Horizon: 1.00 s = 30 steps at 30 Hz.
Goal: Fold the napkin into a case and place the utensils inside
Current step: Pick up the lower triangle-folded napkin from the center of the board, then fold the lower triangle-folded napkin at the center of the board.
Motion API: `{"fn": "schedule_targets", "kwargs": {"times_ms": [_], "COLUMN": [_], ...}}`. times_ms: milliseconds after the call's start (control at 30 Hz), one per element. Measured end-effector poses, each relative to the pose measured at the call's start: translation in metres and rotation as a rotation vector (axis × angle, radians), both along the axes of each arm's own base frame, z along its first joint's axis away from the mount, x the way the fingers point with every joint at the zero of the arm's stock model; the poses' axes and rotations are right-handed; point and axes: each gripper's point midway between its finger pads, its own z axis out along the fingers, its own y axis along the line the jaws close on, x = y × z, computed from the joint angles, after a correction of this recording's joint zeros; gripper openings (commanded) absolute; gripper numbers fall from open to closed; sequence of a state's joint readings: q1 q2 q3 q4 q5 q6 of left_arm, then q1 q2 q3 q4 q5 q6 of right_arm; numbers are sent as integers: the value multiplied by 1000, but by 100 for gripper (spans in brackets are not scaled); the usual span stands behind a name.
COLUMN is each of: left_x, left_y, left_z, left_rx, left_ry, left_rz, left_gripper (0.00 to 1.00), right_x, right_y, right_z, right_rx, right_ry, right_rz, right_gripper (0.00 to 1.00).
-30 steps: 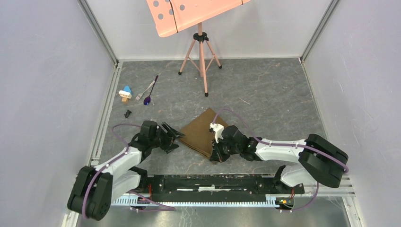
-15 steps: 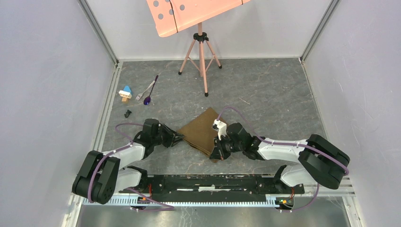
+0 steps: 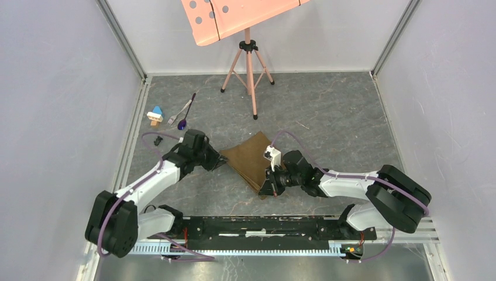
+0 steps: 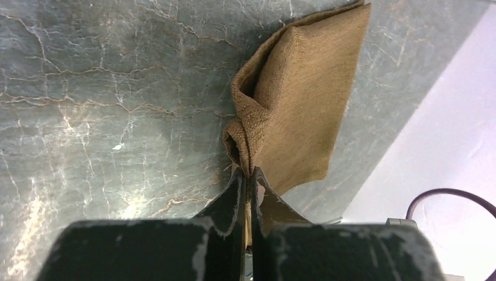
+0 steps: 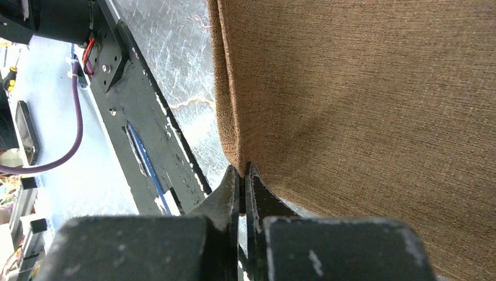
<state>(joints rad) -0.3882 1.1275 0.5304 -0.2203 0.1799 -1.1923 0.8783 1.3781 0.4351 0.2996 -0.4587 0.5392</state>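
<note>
Right gripper [image 5: 242,171] and left gripper [image 4: 248,172] are both clamped shut on edges of the napkin [image 3: 250,159], which is held mid-table on the grey marbled surface [image 3: 333,111], with fork [image 3: 178,112] and spoon [image 3: 185,119] laid far-left beyond it and a pink tripod stand [image 3: 250,70] set near the pale back wall [image 3: 327,35].

We see the olive-brown cloth napkin [image 3: 250,159] lying folded double and diamond-wise, mid-tabletop [image 3: 327,117], its left corner bunched. The small silver metal fork [image 3: 179,113] and purple-bowled spoon [image 3: 182,123] lie side by side, close together at far left.
</note>
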Motion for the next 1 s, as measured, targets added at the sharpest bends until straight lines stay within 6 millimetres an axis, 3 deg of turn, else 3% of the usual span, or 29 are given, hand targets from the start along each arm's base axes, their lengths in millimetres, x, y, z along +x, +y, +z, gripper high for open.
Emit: {"fn": "schedule_targets", "kwargs": {"times_ms": [233,500,633,1000], "left_x": [6,13,17,27], "left_y": [-4,-26,-29,-32], "left_z": [-2,-4,-9,-15], "left_rx": [228,396,437,478], "left_ry": [194,281,316,338], "left_rz": [40,61,83,89], "left_gripper": [2,2,2,2], "right_x": [6,10,14,17], "right_y": [-5,-20,-24,-22], "right_z": [-1,-14,-13,4], "right_rx": [14,-26,-38,-48], "right_ry": [17,16,-42,-248], "right_rz": [-17,-33,-14,47], "right_gripper": [0,2,28,82]}}
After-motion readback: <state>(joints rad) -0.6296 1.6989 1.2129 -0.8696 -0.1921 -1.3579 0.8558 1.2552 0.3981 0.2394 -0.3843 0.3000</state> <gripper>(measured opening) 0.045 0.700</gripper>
